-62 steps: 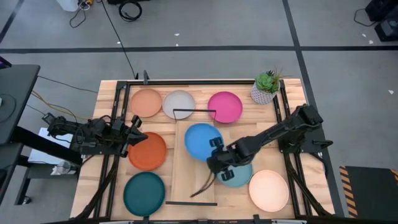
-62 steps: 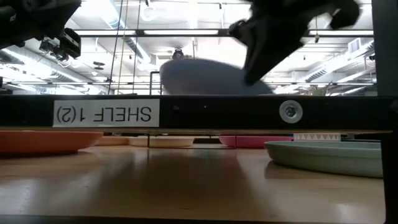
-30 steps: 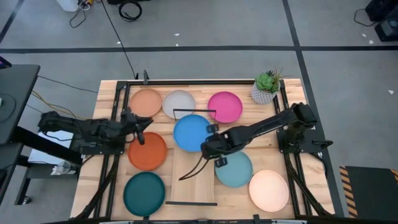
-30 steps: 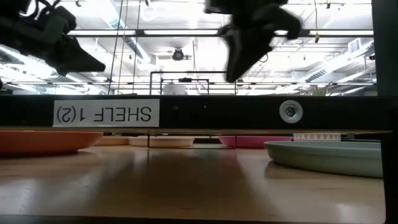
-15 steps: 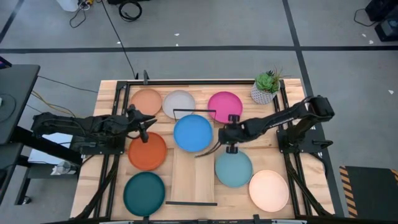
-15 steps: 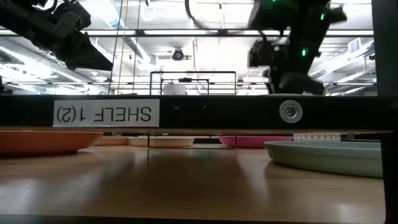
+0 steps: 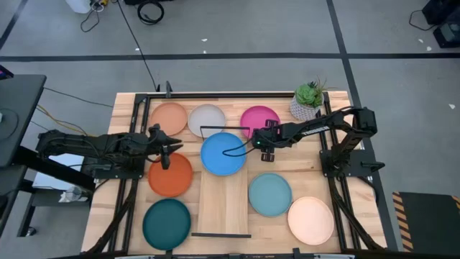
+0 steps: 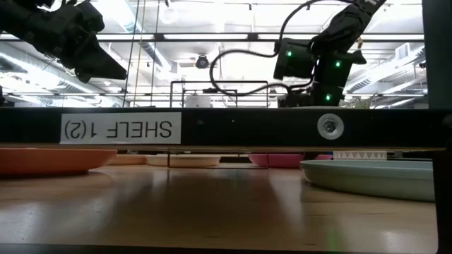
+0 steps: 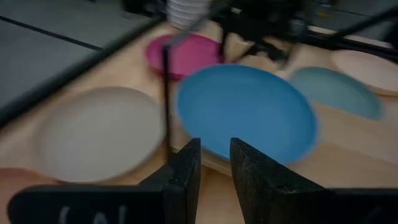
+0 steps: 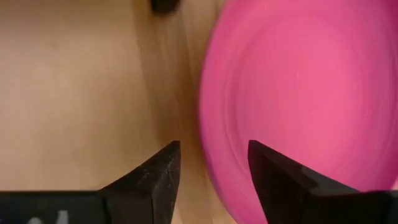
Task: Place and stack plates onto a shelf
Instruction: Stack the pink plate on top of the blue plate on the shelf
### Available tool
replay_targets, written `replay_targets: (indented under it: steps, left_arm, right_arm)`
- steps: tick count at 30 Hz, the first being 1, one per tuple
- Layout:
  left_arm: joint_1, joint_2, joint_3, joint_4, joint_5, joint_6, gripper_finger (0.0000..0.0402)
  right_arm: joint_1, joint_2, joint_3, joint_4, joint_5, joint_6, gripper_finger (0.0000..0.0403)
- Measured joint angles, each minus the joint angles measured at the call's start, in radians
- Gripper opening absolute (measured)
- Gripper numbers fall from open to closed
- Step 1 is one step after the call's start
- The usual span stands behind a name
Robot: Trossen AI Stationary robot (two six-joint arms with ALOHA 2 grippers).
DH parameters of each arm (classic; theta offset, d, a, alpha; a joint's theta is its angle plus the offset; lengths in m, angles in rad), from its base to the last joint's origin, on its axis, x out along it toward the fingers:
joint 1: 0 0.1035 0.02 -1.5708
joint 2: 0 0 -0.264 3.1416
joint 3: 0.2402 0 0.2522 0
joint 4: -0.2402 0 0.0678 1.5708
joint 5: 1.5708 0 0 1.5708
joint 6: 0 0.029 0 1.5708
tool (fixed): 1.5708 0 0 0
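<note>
blue plate lay on the far end of the shelf, alone there. right end effector hovered over the near rim of the magenta plate, fingers spread and empty. left end effector waited between the peach plate and the dark orange plate, fingers slightly apart, holding nothing.

It is a robot lab or workshop: grey floor with dark tape lines, loose cables, ceiling light strips, a "SHELF 1(2)" label.
</note>
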Motion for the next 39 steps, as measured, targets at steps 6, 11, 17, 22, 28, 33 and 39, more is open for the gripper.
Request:
replay_targets:
  steps: [6, 11, 17, 22, 28, 33, 39]
  left_arm:
    - [-0.001, 0.000, 0.000, 0.001, 0.178, -0.052, 0.0093]
    - [0.000, 0.000, 0.000, 0.001, 0.236, -0.078, 0.0093]
    - [0.000, -0.008, 0.000, 0.037, 0.332, -0.103, 0.0093]
    - [0.000, -0.029, 0.001, 0.115, 0.428, -0.103, 0.0093]
    - [0.000, -0.055, 0.001, 0.168, 0.469, -0.120, 0.0093]
    - [0.000, -0.053, 0.001, 0.166, 0.432, -0.119, 0.0093]
    - [0.000, -0.051, 0.001, 0.112, 0.271, -0.127, 0.0093]
  right_arm:
    - [-0.002, 0.000, 0.000, -0.009, -0.042, 0.015, 0.0106]
    - [0.000, 0.000, 0.004, -0.045, -0.087, 0.051, 0.0032]
    - [0.085, -0.021, 0.096, -0.304, -0.115, 0.210, 0.0020]
    - [0.222, -0.032, 0.244, -0.558, -0.148, 0.393, 0.0020]
    - [0.437, -0.033, 0.426, -0.667, -0.152, 0.492, 0.0017]
    - [0.579, -0.033, 0.516, -0.575, -0.028, 0.443, 0.0017]
    - [0.601, -0.006, 0.523, -0.324, 0.010, 0.219, 0.0016]
